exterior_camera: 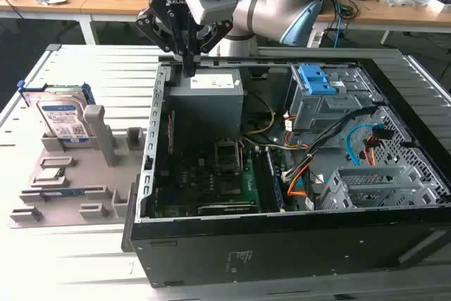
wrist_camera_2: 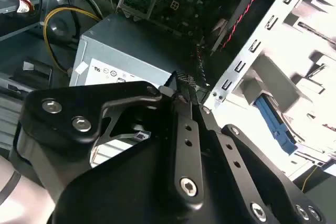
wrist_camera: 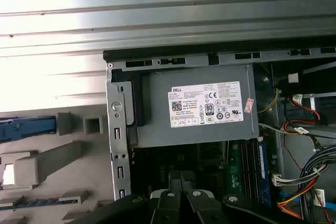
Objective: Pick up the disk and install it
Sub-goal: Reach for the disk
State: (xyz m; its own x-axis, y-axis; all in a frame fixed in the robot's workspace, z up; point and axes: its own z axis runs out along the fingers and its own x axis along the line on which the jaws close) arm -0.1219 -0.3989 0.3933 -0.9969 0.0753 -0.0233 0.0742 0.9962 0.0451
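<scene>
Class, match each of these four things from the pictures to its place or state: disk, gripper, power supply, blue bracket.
Things:
1. disk
2. gripper
3. power supply
4. blue bracket

Places or states:
A. on the metal cage inside the case
B. upright in the grey holder, outside the case
C. shut, above the case's rim
D. grey box with a white label, in a corner of the case

Pairs: 1-B, 2-C, 3-D, 4-A

We've got open air above the disk (exterior_camera: 63, 114). A grey fixture post (exterior_camera: 96, 130) crowds its side towards the exterior view's right. The case wall (exterior_camera: 152, 160) stands between it and our gripper (exterior_camera: 189, 70), which hangs with fingers together just over the power supply (exterior_camera: 208, 100).
</scene>
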